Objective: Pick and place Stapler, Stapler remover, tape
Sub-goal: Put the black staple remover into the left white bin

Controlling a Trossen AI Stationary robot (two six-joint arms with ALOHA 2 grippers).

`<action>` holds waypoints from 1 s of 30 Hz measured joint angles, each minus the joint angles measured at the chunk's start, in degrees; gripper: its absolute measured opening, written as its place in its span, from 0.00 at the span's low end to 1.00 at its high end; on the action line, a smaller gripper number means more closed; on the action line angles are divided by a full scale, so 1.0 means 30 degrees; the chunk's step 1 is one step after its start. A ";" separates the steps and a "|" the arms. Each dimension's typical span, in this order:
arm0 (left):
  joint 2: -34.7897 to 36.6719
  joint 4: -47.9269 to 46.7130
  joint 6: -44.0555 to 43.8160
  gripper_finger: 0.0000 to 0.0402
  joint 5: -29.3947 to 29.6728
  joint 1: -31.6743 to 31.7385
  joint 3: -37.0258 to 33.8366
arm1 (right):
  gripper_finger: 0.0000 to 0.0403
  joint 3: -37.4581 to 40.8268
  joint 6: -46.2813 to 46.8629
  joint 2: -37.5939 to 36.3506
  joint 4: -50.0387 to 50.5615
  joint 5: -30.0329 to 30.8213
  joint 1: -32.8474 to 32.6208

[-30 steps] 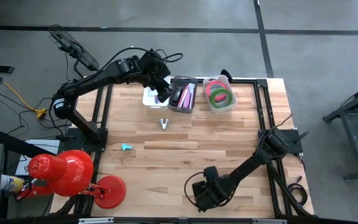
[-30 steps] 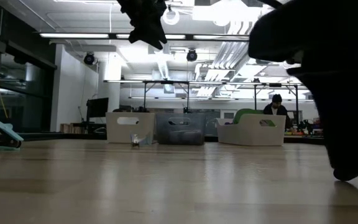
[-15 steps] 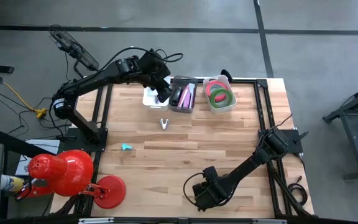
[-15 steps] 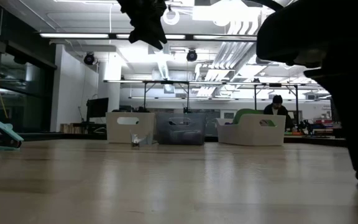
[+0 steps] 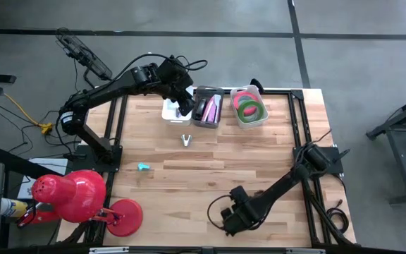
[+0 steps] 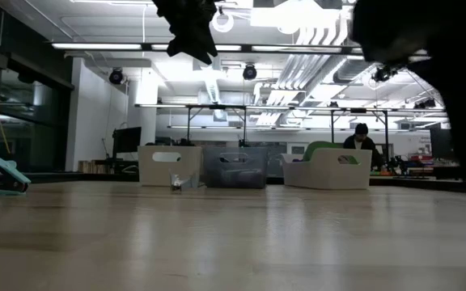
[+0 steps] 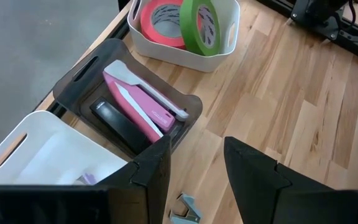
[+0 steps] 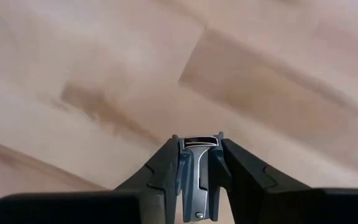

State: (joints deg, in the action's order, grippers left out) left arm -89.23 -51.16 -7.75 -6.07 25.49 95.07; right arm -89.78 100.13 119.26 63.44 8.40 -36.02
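Between right claw [image 8: 197, 163] fingers, unlabelled metal stapler remover [image 8: 197, 180]

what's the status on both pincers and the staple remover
Right pincer shut on a silver staple remover, near table edge. Left pincer open, empty, above white bin. Second staple remover loose mid-table. Nothing blocking.
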 joint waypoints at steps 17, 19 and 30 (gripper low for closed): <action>0.0000 0.1483 -0.0314 0.37 -0.0859 -0.0006 0.0000 | 0.22 -0.0007 -0.8994 -0.8250 0.3899 0.8976 0.4030; 0.0000 0.2233 -0.0538 0.37 -0.0901 -0.0006 0.0000 | 0.22 -0.0015 -1.0852 -0.9295 0.3837 1.0004 0.4876; -0.0730 0.7861 -0.0248 0.37 -0.3594 -0.0006 0.0000 | 0.22 -0.0015 -2.2745 -1.2911 -0.0535 1.1899 1.1494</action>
State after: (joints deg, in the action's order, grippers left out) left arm -91.42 -27.58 -8.50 -16.85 25.47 95.07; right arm -89.82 31.90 80.52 61.84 44.10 -1.54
